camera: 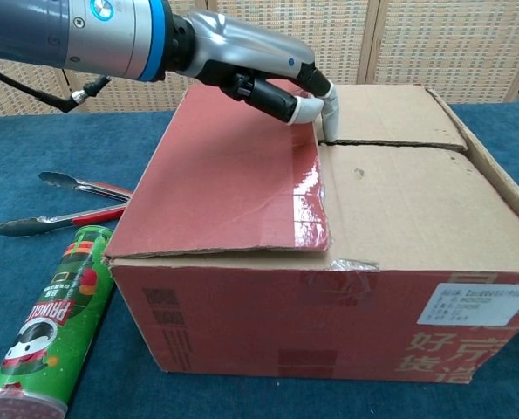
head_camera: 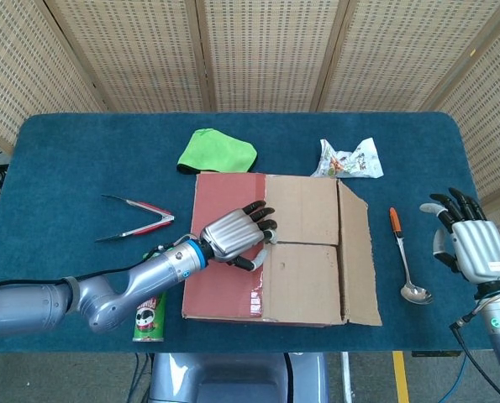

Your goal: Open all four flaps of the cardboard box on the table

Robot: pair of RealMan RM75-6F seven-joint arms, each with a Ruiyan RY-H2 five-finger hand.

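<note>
The cardboard box stands mid-table. Its red left flap lies flat over the top. My left hand rests on that flap, fingers apart, and a white fingertip dips at the flap's free edge, where the seam between the two brown inner flaps begins. It grips nothing that I can see. The right flap is tilted slightly up and outward. My right hand hovers open at the far right, well away from the box.
A Pringles can lies against the box's left front corner, under my left forearm. Tongs lie further left. Behind the box are a green cloth and a snack packet. A spoon lies to its right.
</note>
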